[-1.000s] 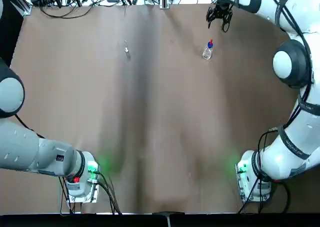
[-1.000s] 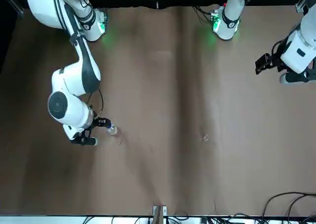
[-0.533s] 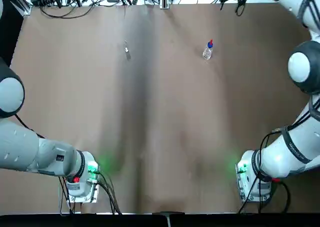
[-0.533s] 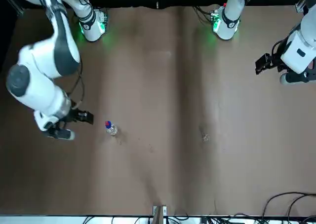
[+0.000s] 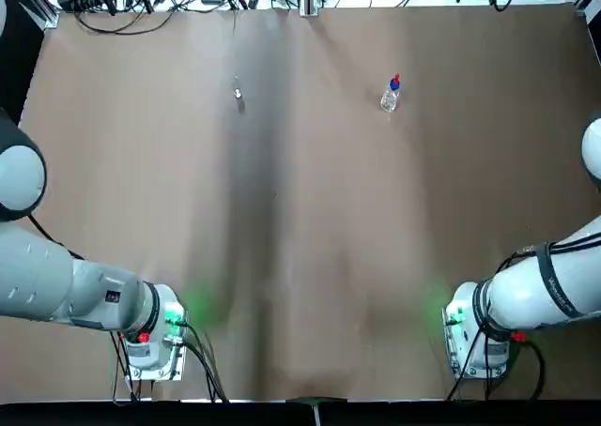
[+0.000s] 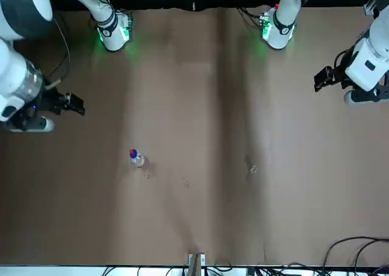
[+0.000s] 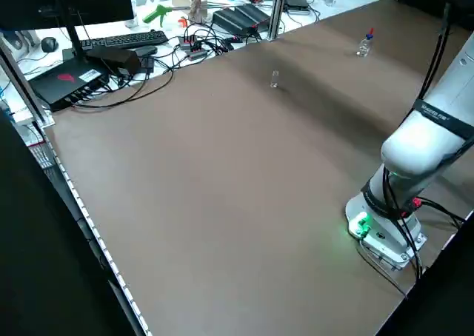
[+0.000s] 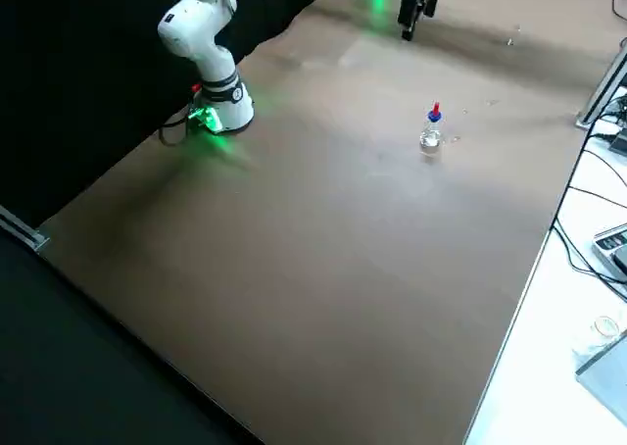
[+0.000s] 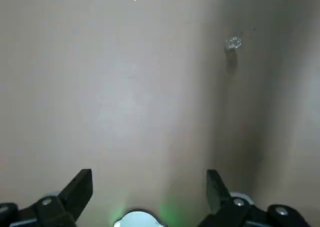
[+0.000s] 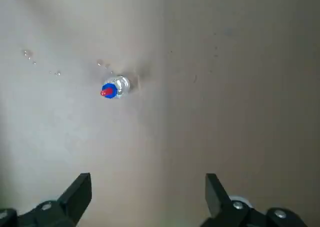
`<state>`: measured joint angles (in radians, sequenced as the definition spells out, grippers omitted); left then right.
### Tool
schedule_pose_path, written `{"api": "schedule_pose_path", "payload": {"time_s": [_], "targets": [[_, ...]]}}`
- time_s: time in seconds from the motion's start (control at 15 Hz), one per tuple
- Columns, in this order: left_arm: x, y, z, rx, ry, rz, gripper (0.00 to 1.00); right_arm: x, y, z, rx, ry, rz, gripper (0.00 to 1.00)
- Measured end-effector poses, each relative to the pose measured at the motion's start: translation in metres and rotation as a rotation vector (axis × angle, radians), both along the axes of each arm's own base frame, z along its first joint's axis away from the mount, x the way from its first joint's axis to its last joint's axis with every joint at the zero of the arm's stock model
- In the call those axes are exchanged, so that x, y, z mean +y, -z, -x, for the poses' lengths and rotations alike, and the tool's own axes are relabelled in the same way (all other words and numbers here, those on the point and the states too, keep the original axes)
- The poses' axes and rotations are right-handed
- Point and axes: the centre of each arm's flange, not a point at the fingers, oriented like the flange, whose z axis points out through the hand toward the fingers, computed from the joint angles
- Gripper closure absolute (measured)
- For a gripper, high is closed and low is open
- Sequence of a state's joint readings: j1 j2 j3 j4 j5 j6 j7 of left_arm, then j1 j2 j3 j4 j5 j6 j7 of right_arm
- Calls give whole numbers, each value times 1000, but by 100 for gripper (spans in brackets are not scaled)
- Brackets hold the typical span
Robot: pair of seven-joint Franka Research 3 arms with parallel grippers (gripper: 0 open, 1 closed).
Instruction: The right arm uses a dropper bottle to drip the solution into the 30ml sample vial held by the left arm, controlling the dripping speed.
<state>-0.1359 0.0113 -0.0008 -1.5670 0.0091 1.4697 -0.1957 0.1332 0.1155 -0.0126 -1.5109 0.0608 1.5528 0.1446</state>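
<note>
Wrist views show both claws released; top view hides the left one's fingertips.

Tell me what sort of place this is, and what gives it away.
Probably a robotics lab or test workspace: a white jointed robot arm is mounted at the brown table, tangled cables lie behind it, and a keyboard sits near a monitor.
</note>
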Motion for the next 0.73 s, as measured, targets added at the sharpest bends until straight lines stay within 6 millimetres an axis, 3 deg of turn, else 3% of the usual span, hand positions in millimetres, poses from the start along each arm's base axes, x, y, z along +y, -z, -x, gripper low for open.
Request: {"api": "schedule_pose_path", "payload": {"time_s": [0.47,0.73], "targets": [[0,0,0,0,1,0,0,-1,-15,18,-7,-7,5,0],[0,0,0,0,1,0,0,-14,-26,33,-18,-19,3,0]]}}
